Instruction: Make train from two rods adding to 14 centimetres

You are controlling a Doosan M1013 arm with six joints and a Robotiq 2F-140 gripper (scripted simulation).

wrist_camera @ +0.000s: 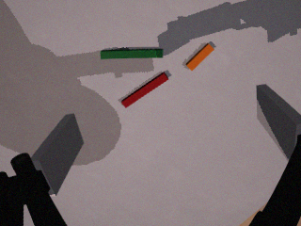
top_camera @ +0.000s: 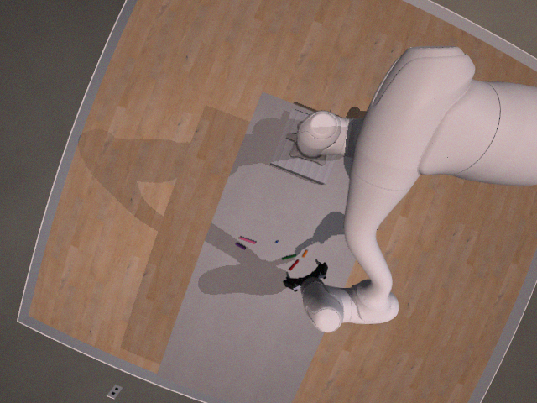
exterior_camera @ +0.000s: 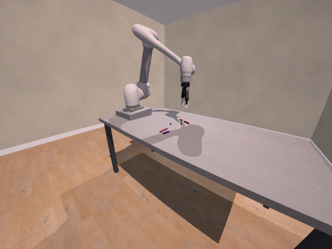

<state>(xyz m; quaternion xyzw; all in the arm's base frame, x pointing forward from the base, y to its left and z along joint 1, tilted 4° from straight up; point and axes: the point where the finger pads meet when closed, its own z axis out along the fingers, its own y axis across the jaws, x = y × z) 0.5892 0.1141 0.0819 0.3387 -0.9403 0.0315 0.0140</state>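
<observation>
Rods, all flat & apart on table: green rod (top_camera: pixel 289 257) (exterior_camera: pixel 181 123) (wrist_camera: pixel 132 54), red (top_camera: pixel 293 264) (exterior_camera: pixel 186 122) (wrist_camera: pixel 145 89), orange (top_camera: pixel 304 253) (exterior_camera: pixel 181 119) (wrist_camera: pixel 200 56) nr each other; pink (top_camera: pixel 247 239) (exterior_camera: pixel 163 130) beside purple (top_camera: pixel 240 245) (exterior_camera: pixel 166 132); tiny blue (top_camera: pixel 276 241) (exterior_camera: pixel 170 123) betw. groups

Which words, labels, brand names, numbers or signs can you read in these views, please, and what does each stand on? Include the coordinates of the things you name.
None can be read: no lettering shows on the arm (top_camera: pixel 390 143) (exterior_camera: pixel 166 51), the gripper (top_camera: pixel 307 269) (exterior_camera: pixel 184 105) (wrist_camera: pixel 166 116) or the rods.
Any finer print would be too small to read.

Blue rod (top_camera: pixel 276 241) (exterior_camera: pixel 170 123) tiny, its shape unclear; table (top_camera: pixel 242 347) (exterior_camera: pixel 241 150) cut off by picture edges
</observation>
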